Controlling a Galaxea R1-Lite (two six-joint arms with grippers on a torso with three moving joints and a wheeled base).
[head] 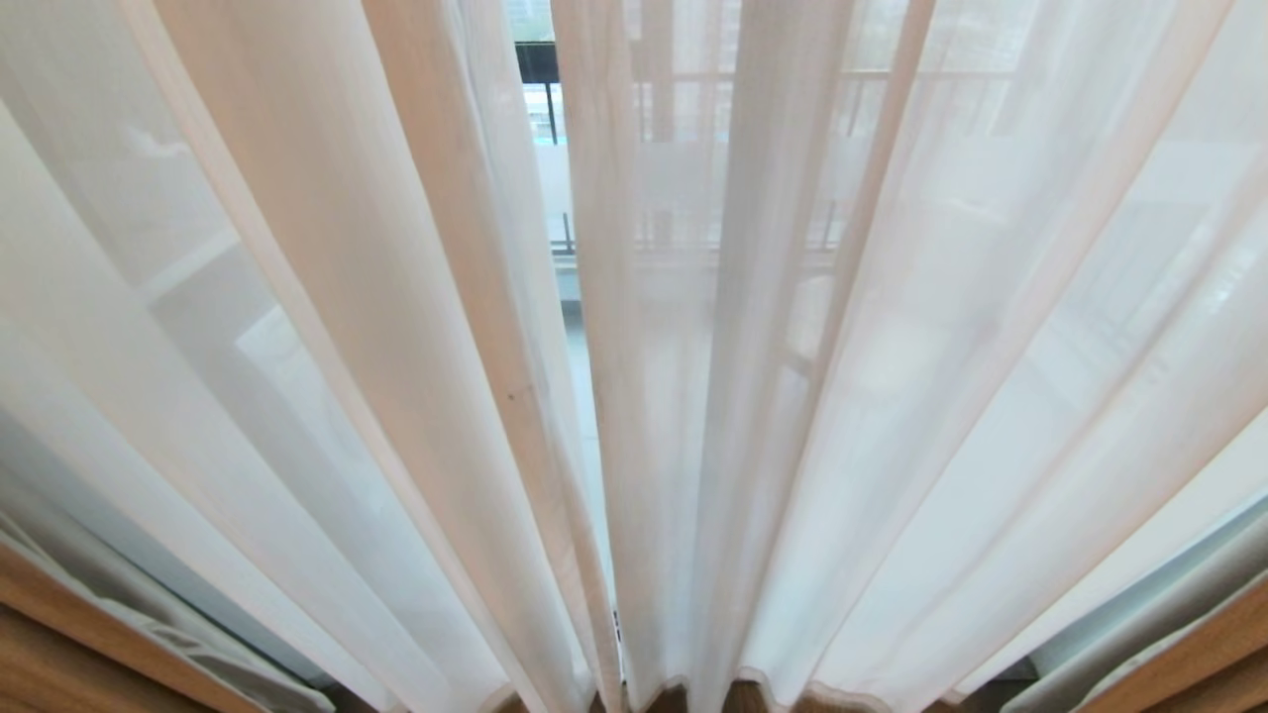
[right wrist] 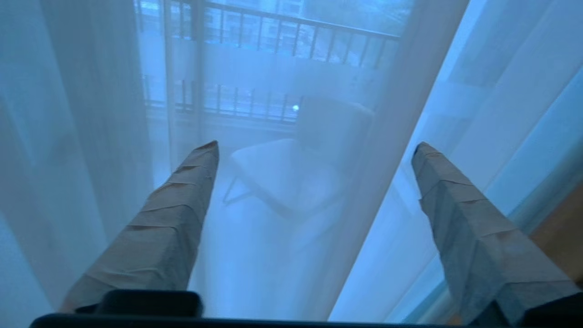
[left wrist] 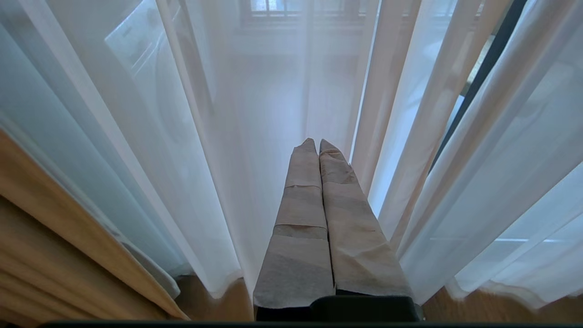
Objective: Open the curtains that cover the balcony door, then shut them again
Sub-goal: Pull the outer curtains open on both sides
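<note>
Across the whole head view hung the curtains (head: 396, 327) — thin white sheers in long vertical pleats, reaching down to a wooden floor (head: 59, 673). They were nearly drawn together, with only a narrow slit between the two panels near the middle. Through that slit, and dimly through the cloth, a railing (head: 540, 69) showed beyond the glass. Of the balcony door itself only a dark upright frame (left wrist: 483, 77) could be made out, between folds in the left wrist view.

Neither arm appeared in the head view. The left gripper (left wrist: 316, 145) hung low near the floor, just in front of the sheers, its two tape-wrapped fingers (left wrist: 300, 218) pressed flat against each other with nothing between them.

The right gripper (right wrist: 316, 150) faced the sheer fabric with its fingers (right wrist: 168, 228) spread wide apart — no cloth was caught between them. Through the veil ahead of it a pale chair (right wrist: 291, 168) stood on the balcony, with the railing behind.
</note>
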